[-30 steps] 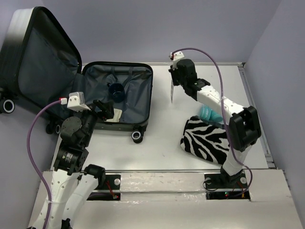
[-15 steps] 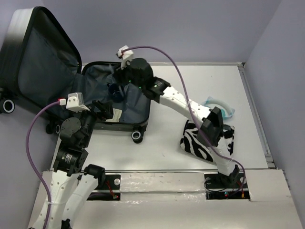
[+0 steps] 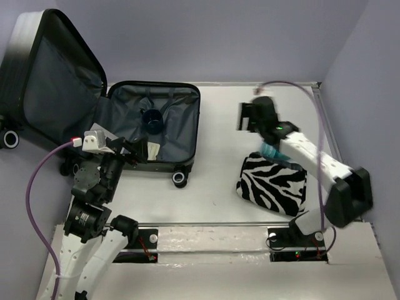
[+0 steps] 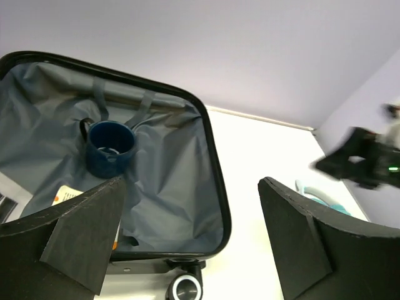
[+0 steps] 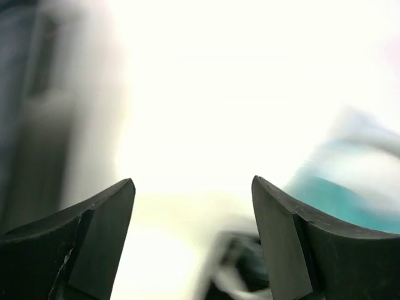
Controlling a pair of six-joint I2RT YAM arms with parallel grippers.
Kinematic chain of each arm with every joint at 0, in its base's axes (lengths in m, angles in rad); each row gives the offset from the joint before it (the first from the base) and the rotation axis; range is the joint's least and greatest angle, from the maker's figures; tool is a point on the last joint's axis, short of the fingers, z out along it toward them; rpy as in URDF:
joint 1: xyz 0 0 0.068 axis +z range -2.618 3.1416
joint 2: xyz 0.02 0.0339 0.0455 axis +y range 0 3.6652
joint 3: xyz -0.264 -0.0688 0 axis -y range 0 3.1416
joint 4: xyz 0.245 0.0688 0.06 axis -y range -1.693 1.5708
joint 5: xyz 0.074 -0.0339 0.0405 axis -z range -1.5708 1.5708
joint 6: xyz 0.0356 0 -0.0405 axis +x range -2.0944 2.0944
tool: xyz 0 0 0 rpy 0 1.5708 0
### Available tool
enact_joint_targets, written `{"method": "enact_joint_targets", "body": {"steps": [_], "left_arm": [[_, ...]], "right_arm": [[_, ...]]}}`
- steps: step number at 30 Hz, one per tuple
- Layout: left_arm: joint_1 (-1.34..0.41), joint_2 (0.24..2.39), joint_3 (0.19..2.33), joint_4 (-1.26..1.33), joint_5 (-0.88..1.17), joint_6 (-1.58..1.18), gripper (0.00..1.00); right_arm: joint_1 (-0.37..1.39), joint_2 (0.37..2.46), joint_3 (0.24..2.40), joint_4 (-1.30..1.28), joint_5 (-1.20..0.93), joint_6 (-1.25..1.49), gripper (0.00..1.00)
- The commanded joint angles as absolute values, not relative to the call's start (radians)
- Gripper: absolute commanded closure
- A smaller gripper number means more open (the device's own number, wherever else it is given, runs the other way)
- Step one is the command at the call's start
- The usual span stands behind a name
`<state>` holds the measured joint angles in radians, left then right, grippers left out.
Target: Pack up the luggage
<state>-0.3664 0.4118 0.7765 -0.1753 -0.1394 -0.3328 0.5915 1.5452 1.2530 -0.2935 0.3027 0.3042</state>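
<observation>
At the left rear of the white table (image 3: 212, 187), the small hard-shell wheeled luggage (image 3: 181, 137) lies open, its grey-lined base flat and its lid standing up off the left side. Inside the base, a dark blue mug (image 3: 151, 120) sits near the middle, apart from all four rims. A white packet with an orange mark (image 4: 65, 195) lies by the near rim. The left gripper (image 4: 190, 187) hovers over the luggage's near left corner, jaws spread wide with nothing between them. Right of the luggage, an open strip of table separates its right rim from the zebra-striped fabric pouch (image 3: 272, 184). The right gripper (image 5: 192, 181), motion-blurred, hangs well right of the luggage, fingers parted and empty. A teal item (image 3: 270, 151) sits at the pouch's far edge; what it is cannot be told.
</observation>
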Motion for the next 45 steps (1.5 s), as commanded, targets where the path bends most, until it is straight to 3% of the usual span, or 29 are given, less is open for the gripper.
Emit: {"method": "enact_joint_targets", "body": {"steps": [1,6,13,21,25,26,28,29,32,34,40,45], "left_arm": [[-0.412,0.38,0.779,-0.14,-0.163,-0.305,0.01],[-0.454,0.371,0.778,-0.144,-0.176,-0.298,0.01],[-0.48,0.347,0.776,-0.146,-0.189,-0.296,0.01],[-0.506,0.336,0.776,-0.147,-0.195,-0.291,0.01],[-0.511,0.33,0.778,-0.147,-0.201,-0.293,0.01],[-0.512,0.33,0.778,-0.15,-0.202,-0.291,0.01],[-0.512,0.33,0.778,-0.149,-0.202,-0.291,0.01],[-0.514,0.331,0.778,-0.147,-0.199,-0.291,0.01],[-0.517,0.334,0.776,-0.149,-0.198,-0.291,0.01],[-0.517,0.334,0.776,-0.147,-0.198,-0.29,0.01],[-0.518,0.339,0.776,-0.149,-0.198,-0.29,0.01],[-0.517,0.339,0.776,-0.147,-0.195,-0.291,0.01]], "right_arm": [[0.355,1.272,1.01,-0.411,0.497,0.5,0.19],[0.147,1.166,0.876,-0.428,0.512,0.526,0.13],[-0.021,1.342,0.91,-0.387,0.479,0.526,0.12],[-0.141,1.518,0.971,-0.325,0.376,0.519,0.32],[-0.141,1.617,1.003,-0.314,0.347,0.497,0.45],[-0.141,1.646,1.015,-0.301,0.333,0.483,0.53],[-0.141,1.676,1.038,-0.298,0.322,0.476,0.55],[-0.141,1.689,1.048,-0.292,0.315,0.466,0.64],[-0.141,1.73,1.091,-0.284,0.295,0.448,0.73],[-0.141,1.744,1.118,-0.282,0.278,0.443,0.91],[-0.123,1.563,1.091,-0.177,0.184,0.471,0.93],[0.038,1.413,1.167,-0.161,0.198,0.477,0.93]]}}
